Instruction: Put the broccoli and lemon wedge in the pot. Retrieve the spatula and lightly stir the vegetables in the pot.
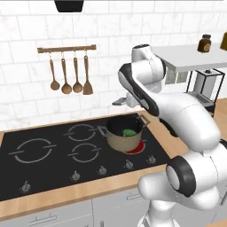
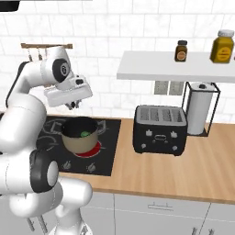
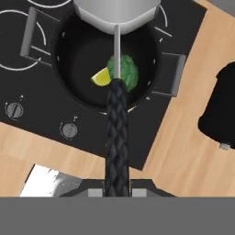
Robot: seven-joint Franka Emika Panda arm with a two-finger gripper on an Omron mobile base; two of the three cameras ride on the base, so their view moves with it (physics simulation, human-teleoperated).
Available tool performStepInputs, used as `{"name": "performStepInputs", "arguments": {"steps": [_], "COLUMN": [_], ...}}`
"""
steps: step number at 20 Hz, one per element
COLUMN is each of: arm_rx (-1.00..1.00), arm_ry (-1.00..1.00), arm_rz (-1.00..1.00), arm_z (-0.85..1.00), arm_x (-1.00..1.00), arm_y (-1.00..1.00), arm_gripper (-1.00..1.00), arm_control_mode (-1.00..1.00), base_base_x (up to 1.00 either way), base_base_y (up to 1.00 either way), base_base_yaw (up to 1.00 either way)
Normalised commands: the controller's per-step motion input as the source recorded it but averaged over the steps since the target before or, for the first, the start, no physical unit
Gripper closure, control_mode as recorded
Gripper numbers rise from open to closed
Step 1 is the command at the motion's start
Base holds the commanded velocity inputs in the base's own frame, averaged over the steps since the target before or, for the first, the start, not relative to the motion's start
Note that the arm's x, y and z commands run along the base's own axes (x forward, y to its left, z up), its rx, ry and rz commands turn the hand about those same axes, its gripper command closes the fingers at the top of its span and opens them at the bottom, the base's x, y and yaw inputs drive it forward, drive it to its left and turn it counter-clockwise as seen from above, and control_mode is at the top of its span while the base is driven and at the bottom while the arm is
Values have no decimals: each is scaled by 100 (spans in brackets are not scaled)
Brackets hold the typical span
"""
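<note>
The beige pot [image 1: 120,141] stands on the right front burner of the black cooktop [image 1: 44,168]. Inside it, the hand view shows the dark green broccoli [image 3: 129,73] lying against the yellow lemon wedge [image 3: 100,78]. My gripper [image 3: 117,192] hangs above the pot, shut on the spatula's black braided handle [image 3: 117,133]. The spatula's silver head [image 3: 117,11] points away from the hand, over the pot's far rim. In the right base view the gripper [image 2: 73,104] hovers just above the pot [image 2: 79,140].
The burner under the pot glows red [image 1: 136,148]. Brown wooden utensils [image 1: 71,75] hang on a wall rail at the back left. A black toaster [image 2: 159,130] and a paper towel holder [image 2: 200,108] stand on the counter to the right, under a shelf with jars [image 2: 181,50].
</note>
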Motion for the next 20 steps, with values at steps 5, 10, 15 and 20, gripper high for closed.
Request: {"name": "performStepInputs", "arguments": {"steps": [5,10,15,20], "arm_rx": [-42,-17,0,0], "arm_ry": [-5,2,0,0], "arm_rz": [14,11,0,0], "arm_z": [14,-1,0,0], "arm_x": [11,10,0,0], "arm_y": [-49,-36,0,0], "arm_gripper": [100,100,100,100], "arm_control_mode": [-100,-100,-100,-100], "base_base_x": [0,0,0,0], "base_base_y": [0,0,0,0], "base_base_yaw": [0,0,0,0]}}
